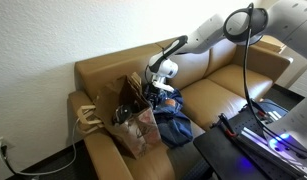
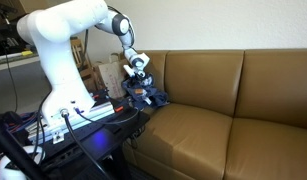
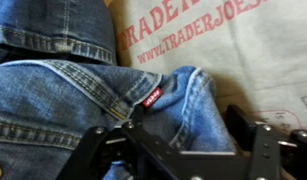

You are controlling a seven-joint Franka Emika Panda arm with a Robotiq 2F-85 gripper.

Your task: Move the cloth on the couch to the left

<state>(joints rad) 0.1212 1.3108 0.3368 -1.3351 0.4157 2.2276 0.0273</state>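
- In an exterior view, the hand (image 1: 153, 93) hangs at the end of the white arm (image 1: 218, 30), low over one end seat of the tan-brown couch (image 1: 223, 95).
- The cloth (image 1: 175, 120), rumpled blue denim, lies on the seat just below the hand and spreads toward the front edge of the cushion.
- A brown paper bag (image 1: 133, 125) with handles stands just beside the hand, between it and the near armrest.
- In an exterior view from the other end, the hand (image 2: 140, 82) sits right on top of the cloth (image 2: 149, 97), close to the seat back.
- The paper bag (image 2: 108, 73) is just behind the hand, and the rest of the couch (image 2: 233, 90) stretches well away from it.
- In the wrist view, the cloth (image 3: 63, 100) fills most of the picture beneath the hand (image 3: 181, 138).
- The black fingers (image 3: 259, 145) stand apart with a thick denim fold between them.
- They are not clamped on the fold but only straddle it.
- Beyond the hand is the paper bag (image 3: 233, 45), printed in red letters.
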